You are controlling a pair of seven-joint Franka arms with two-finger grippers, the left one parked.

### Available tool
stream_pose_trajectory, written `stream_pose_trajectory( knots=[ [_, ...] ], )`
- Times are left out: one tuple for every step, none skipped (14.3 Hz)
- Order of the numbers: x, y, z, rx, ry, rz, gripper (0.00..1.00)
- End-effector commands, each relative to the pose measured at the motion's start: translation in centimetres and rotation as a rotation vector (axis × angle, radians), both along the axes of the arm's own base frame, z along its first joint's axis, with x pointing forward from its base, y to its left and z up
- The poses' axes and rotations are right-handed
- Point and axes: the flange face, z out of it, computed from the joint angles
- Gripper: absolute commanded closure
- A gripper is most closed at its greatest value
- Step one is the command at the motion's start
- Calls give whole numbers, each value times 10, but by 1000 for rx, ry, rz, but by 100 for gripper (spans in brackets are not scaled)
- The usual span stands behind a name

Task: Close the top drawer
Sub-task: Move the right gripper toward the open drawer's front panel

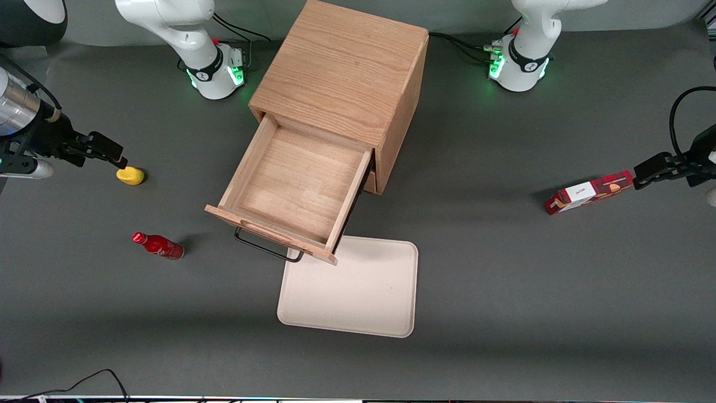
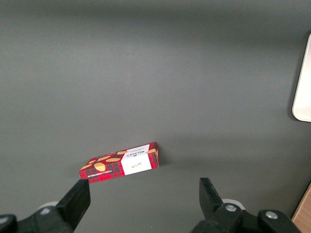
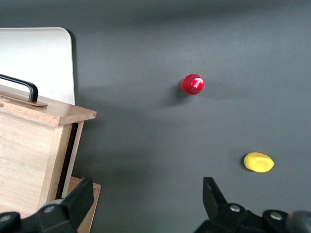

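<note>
The light oak top drawer (image 1: pixel 296 187) with its thin black wire handle (image 1: pixel 267 247) stands pulled fully out of the oak cabinet (image 1: pixel 341 73) at mid-table, empty, its wide front overhanging one corner of a cream rectangular plastic tray (image 1: pixel 358 291). The right arm's black two-finger gripper (image 1: pixel 103 148) hangs well apart from it toward the working arm's end of the table, fingers spread and holding nothing, high above a small yellow lemon-shaped object (image 1: pixel 130 176); a red bottle (image 1: pixel 158 245) stands nearer the front camera. The closing push looks not yet begun. To do it well, the gripper should probably swing round to face the drawer front, meet the flat wood near its middle, close to the handle, and press straight along the slides, since an off-centre shove could skew the drawer or shift the cabinet.
</note>
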Motion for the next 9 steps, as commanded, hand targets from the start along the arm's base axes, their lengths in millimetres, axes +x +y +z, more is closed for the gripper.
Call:
stream_pose_trajectory(
  knots=[
    [1,-2,3,13,-5,7,0],
    [2,-2,4,13,-7,5,0],
    [3,-3,3,13,-5,5,0],
    [5,-4,0,14,-1,13,0],
    [7,-4,2,14,-6,13,0],
    [14,0,1,15,-6,21,0],
    [27,2,1,21,-4,25,0],
    [39,5,1,26,-3,44,0],
    [49,5,-2,29,9,51,0]
  ],
)
